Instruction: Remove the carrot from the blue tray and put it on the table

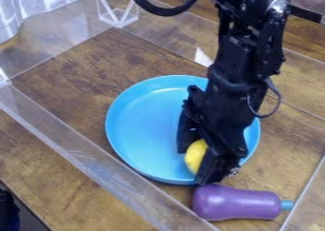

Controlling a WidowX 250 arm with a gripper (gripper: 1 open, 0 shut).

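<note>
The carrot [195, 157] is a small yellow roundish toy, sitting low in the blue tray [137, 126] near its front right rim. My black gripper [200, 158] reaches straight down into the tray and is shut on the carrot, its fingers covering the carrot's right and upper sides. The round blue tray lies on the dark wood-plank table [76, 73]; the arm hides much of its right half.
A glossy purple eggplant [235, 203] lies on the table just in front of the tray's right rim, close below the gripper. Clear acrylic walls [70, 149] border the table on the left and front. Bare wood shows left of and behind the tray.
</note>
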